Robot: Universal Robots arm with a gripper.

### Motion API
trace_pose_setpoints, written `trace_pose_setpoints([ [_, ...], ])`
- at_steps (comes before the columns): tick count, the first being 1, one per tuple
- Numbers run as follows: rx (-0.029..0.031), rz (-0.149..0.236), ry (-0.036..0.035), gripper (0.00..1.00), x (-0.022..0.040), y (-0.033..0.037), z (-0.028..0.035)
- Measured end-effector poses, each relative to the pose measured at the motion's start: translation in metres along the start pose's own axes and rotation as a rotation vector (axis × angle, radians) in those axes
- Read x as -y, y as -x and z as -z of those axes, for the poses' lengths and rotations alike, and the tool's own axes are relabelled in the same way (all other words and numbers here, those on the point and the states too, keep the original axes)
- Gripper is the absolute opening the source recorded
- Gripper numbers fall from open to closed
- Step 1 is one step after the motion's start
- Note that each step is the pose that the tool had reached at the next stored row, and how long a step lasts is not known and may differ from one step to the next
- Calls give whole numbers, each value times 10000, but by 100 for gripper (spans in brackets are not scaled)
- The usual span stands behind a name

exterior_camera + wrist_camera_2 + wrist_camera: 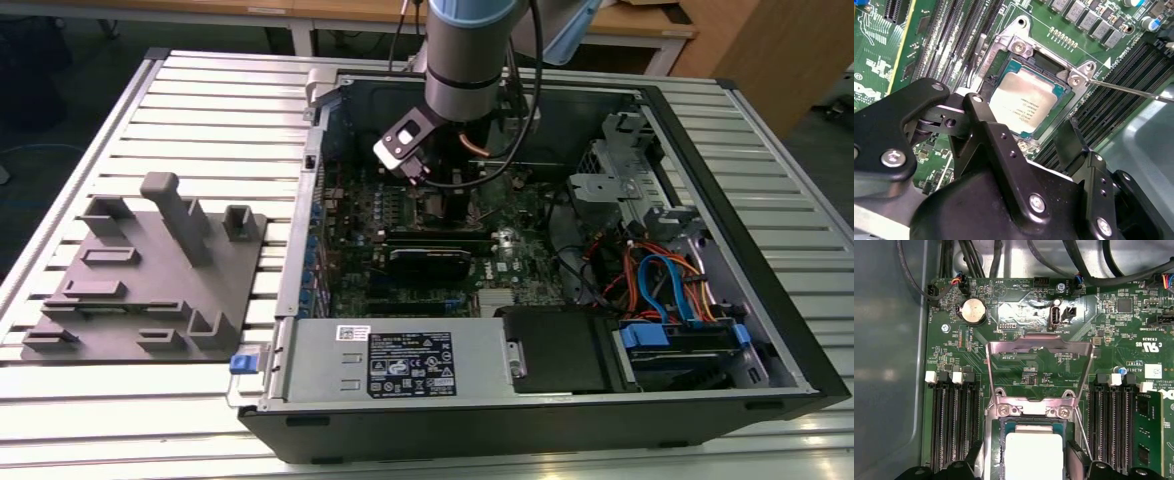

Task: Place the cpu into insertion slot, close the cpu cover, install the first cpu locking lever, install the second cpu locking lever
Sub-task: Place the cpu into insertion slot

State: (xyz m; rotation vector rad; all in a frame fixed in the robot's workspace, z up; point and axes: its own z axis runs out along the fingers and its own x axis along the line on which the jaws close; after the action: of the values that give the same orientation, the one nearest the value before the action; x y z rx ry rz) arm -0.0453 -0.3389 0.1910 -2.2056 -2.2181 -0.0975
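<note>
The cpu, a flat square with a silver-grey top, lies in the insertion slot on the green motherboard; in the first wrist view the cpu sits just below the hinge screws. The cpu cover is swung back open, away from the slot. A thin metal locking lever stands free beside the socket. My gripper hovers right over the cpu, open, its black fingertips apart on either side of the socket and holding nothing. In the exterior view the gripper reaches down into the open computer case.
Long black memory slots flank the socket on both sides. A coin battery and black cables lie beyond the cover. A grey fixture tray rests at the exterior view's left; a power supply and drive bay wires fill the case front.
</note>
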Motion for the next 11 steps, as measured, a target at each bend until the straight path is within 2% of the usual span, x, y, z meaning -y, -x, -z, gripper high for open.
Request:
trace_pose_setpoints([
  [6,-77,-1,1,75,-1,-10,-5],
  [11,-94,-3,1,75,0,-14,-5],
])
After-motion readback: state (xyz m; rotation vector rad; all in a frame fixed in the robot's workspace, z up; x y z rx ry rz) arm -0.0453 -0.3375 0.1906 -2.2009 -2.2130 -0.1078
